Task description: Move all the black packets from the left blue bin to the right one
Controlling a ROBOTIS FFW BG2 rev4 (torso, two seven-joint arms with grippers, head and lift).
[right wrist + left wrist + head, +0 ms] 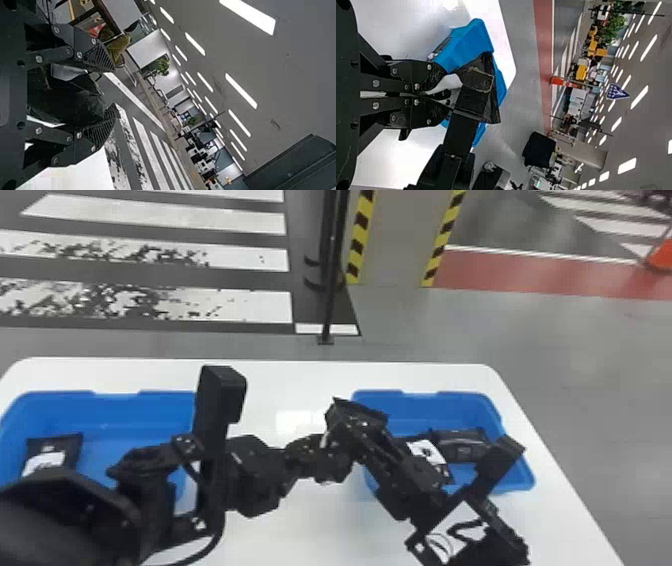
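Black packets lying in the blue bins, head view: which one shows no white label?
The rightmost packet, in the right bin; the packet beside it and the packet in the left bin each show a white label.

And here is the white table [300, 377] across the foreground of the head view, grey floor [575, 340] stretching beyond it! Over on the left, white crossing stripes [240, 305], the nearer ones patchy and worn; a slim black pole [330, 280] stands beside them, then the pillar [395, 235] edged in yellow-and-black hazard striping [361, 230], and a red floor band [525, 272] running off to the right! The left wrist view offers a blue sign [616, 92] and green foliage [613, 29], while bright ceiling lights [241, 90] line up in the right
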